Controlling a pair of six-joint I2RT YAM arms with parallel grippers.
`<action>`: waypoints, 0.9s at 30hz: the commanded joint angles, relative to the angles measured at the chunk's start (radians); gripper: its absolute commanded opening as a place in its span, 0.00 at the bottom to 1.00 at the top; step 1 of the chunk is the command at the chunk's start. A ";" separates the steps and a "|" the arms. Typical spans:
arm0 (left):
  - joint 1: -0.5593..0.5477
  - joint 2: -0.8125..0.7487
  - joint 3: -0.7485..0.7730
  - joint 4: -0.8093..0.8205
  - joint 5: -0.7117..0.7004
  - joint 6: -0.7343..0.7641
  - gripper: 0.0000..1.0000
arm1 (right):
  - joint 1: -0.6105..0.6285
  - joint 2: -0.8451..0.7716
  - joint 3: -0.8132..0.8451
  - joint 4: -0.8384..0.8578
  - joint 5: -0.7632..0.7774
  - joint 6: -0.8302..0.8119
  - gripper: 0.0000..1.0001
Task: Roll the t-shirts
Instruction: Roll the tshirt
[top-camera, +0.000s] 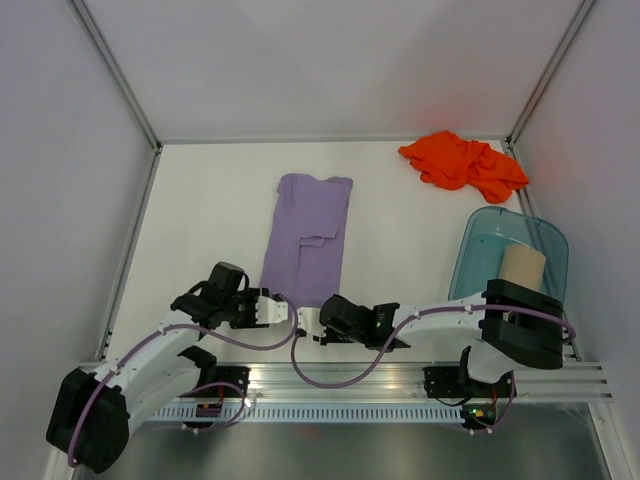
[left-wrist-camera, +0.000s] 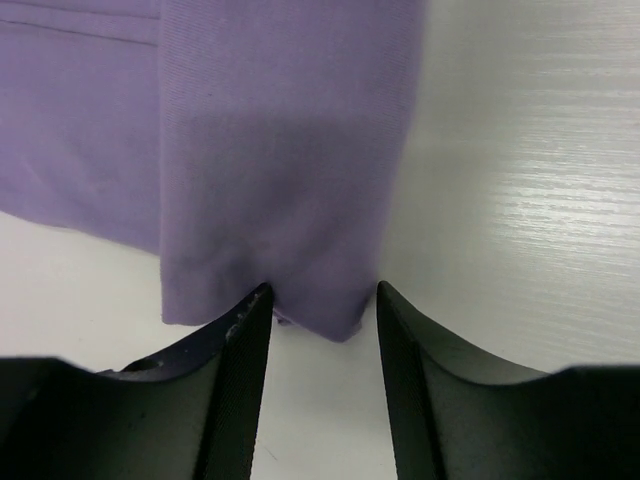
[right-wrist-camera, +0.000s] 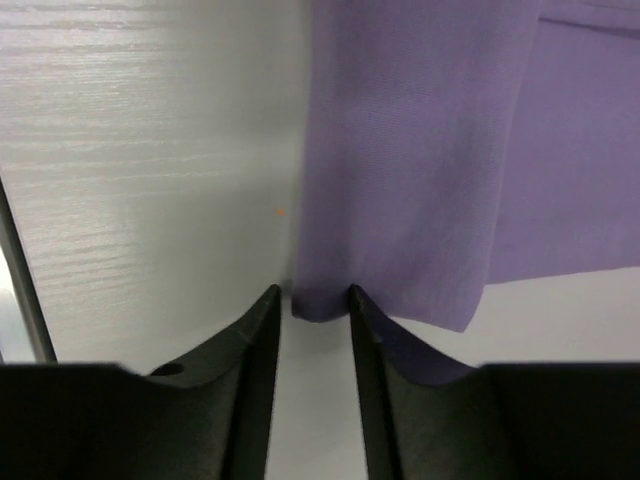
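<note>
— Three shirts. Which one is in hand?
— Purple shirt (top-camera: 305, 235). It lies flat in a long folded strip, running straight ahead of both grippers, with its near hem right at their tips.
— Have they got it?
— Left gripper (left-wrist-camera: 322, 290): jaws apart, one hem corner lying loose between the tips, nothing pinched. Right gripper (right-wrist-camera: 312, 292): jaws narrower, the other corner bunched between the tips and touching both. Whether it is truly nipped I cannot tell.
— So the step?
— Starting the roll from the hem, I'd judge. Both should take the full folded thickness, equally deep. Then lift only a little and turn the hem forward together, level, so the roll stays straight and tight. One side leading would make a cone.
— The others?
— Tan shirt (top-camera: 522, 263) stands rolled in the tub (top-camera: 480, 235), well off to the right of the right gripper. Orange shirt (top-camera: 463, 163) lies crumpled on the table (top-camera: 210, 220), far ahead and further right.
— Any writing?
— None I can read: no brand or label on the cloth, tub or grippers.
</note>
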 joint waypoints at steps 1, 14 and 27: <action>-0.004 0.038 -0.003 0.074 -0.045 0.032 0.51 | -0.005 0.033 0.024 0.021 0.029 0.036 0.35; 0.052 0.250 0.228 -0.326 0.155 -0.032 0.02 | -0.121 -0.062 0.117 -0.157 -0.404 0.055 0.00; 0.289 0.670 0.582 -0.747 0.397 0.127 0.02 | -0.382 0.012 0.169 -0.330 -0.896 0.127 0.00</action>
